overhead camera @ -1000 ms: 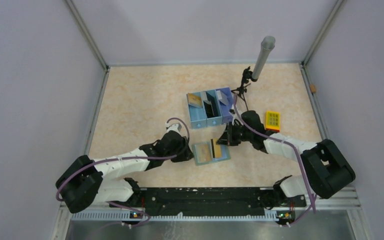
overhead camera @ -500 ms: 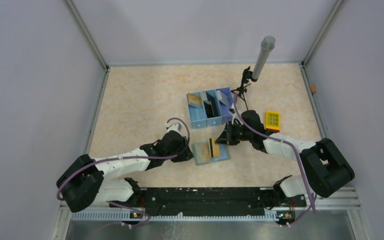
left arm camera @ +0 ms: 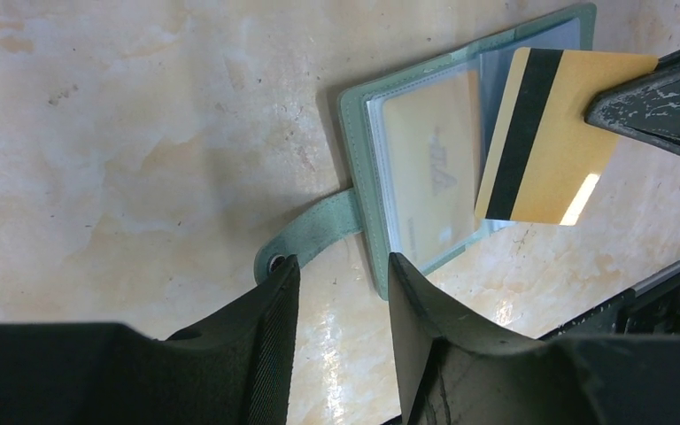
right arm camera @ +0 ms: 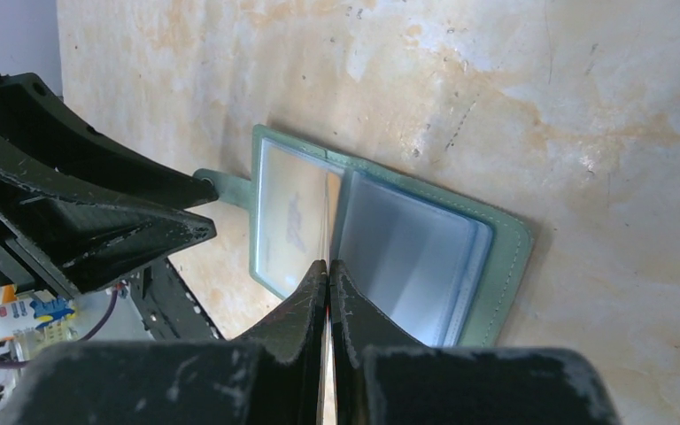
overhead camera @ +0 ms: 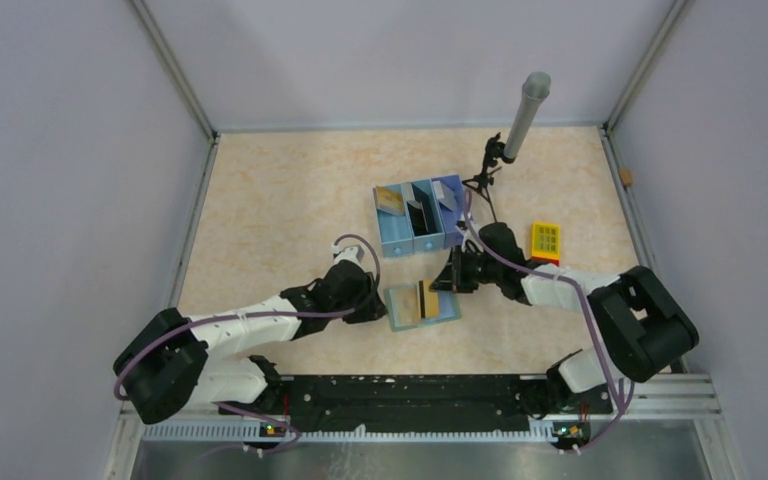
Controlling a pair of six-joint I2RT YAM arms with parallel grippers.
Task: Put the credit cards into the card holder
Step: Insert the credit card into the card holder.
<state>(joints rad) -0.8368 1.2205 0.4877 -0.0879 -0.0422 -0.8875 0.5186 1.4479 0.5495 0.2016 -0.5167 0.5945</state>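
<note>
The card holder (overhead camera: 422,304) lies open on the table, grey-green outside with clear panels inside. It also shows in the left wrist view (left arm camera: 367,177) and the right wrist view (right arm camera: 407,257). One yellow card (left arm camera: 425,168) sits in its left panel. My right gripper (overhead camera: 449,279) is shut on a second yellow credit card (left arm camera: 544,142) with a black stripe and holds it on edge over the holder's middle fold (right arm camera: 328,263). My left gripper (left arm camera: 341,266) is open at the holder's left edge. One fingertip (left arm camera: 279,274) rests by the strap tab (left arm camera: 314,237).
A blue three-compartment tray (overhead camera: 418,216) with cards in it stands just behind the holder. A yellow block (overhead camera: 545,241) lies to the right. A grey cylinder on a small stand (overhead camera: 526,112) rises at the back right. Walls close in the table on three sides.
My right gripper has shifted the card slightly left, from over the right panel toward the holder's middle, and it stands more on edge. The left arm has not moved.
</note>
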